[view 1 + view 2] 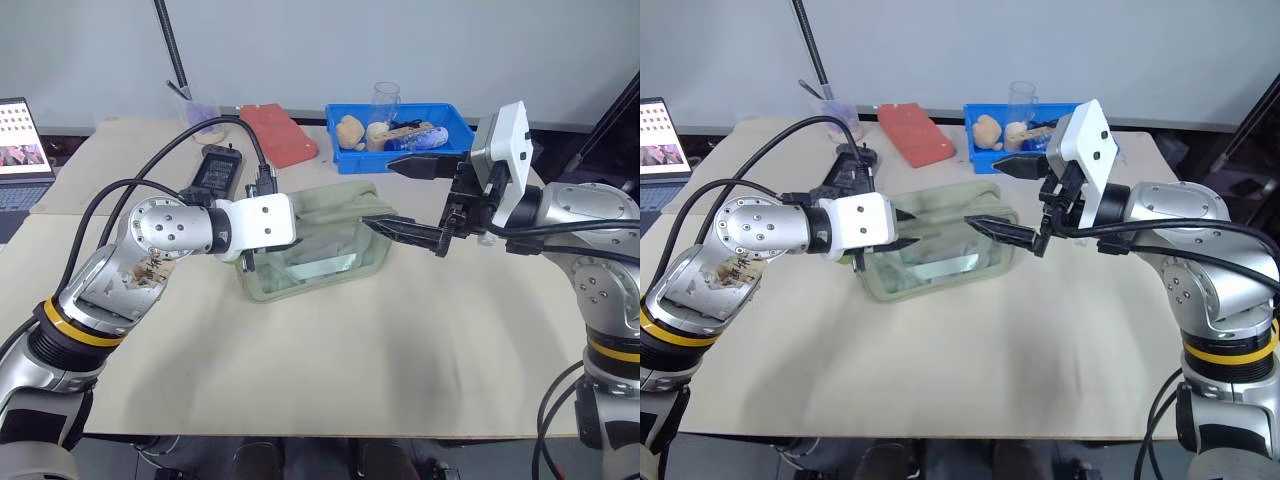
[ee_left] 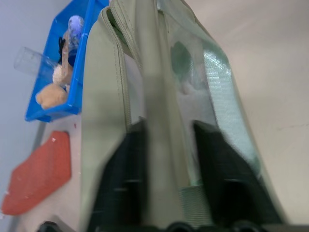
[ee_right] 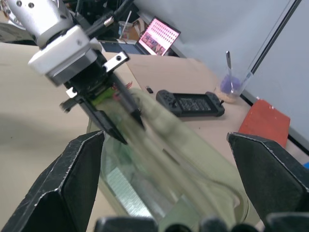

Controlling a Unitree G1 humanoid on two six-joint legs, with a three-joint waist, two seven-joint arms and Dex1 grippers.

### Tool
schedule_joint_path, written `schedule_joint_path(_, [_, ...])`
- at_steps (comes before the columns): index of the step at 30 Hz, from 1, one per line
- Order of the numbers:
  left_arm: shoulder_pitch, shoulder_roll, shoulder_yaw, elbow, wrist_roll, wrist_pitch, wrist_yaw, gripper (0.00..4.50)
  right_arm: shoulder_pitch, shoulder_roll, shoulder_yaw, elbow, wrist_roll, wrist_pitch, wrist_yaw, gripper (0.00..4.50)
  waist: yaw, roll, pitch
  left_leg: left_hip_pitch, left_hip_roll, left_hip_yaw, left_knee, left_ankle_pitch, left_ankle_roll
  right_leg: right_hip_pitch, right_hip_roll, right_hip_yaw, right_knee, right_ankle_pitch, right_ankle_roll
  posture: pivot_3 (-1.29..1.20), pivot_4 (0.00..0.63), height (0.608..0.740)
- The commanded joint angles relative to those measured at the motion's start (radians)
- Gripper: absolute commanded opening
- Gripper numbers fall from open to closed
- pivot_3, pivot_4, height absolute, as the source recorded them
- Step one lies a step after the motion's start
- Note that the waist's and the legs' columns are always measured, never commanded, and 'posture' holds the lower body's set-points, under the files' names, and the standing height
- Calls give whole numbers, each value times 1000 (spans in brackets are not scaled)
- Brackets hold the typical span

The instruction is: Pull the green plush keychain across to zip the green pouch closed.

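The pouch (image 1: 320, 240) sits on the table (image 1: 330, 360) near the middle, a little toward the far edge, its zipper top running from left end to right end; the left gripper (image 1: 902, 232) is at the pouch's left end, its fingers (image 2: 120, 179) drawn in on the fabric of the top, one to each side of a fold, so it appears to be pinching that end as an anchor; the keychain (image 3: 104, 96) seems to be the lime-green patch with a trace of red cord just behind those left fingers, at the pouch's left end, though it is too blurred and hidden to be sure; the right gripper (image 1: 405, 198) hangs at the pouch's right end with its jaws spread wide and nothing between them, lower finger close over the top edge, upper finger up toward the blue tray (image 1: 455, 120) near the far edge; a red block (image 1: 278, 133), a black controller (image 1: 217, 168) and a cup of pens (image 1: 835, 108) lie along the far side, clear of the work; the step in hand looks like reaching for the keychain while the left end is held; to do it well the right gripper should cross over the top toward the left end, close on the plush ring itself, not the thin cord, then draw it straight along the zipper line, low and level, while the left grip keeps the fabric taut so the slider does not bunch the soft top; lifting during the pull would likely drag the whole pouch.
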Motion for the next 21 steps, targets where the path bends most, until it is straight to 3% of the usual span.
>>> schedule_joint_path(1, [-10,-25,33,39,27,-87,-18,61,-9,-32,-18,-8,-25,-17,5,4500,1,0,0,0,0,0,0,0,0,0,0,0,0,0,0,0,150,740])
schedule_joint_path(8, [-82,-12,86,311,18,-523,-180,61,29,-132,-33,40,-50,-53,119,4500,1,0,0,-1,0,0,1,0,0,-1,0,0,1,0,0,0,150,740])
schedule_joint_path(11, [-115,-30,100,389,-8,-615,-235,61,49,-158,-37,42,-43,-58,150,4500,0,0,0,-1,0,0,1,0,0,-1,0,0,0,0,0,0,150,740])
schedule_joint_path(21, [-64,-85,129,356,-25,-568,-253,61,80,-142,-39,-10,-9,-19,123,4500,-1,0,0,-2,1,0,3,0,1,-2,1,0,3,0,1,0,150,740])
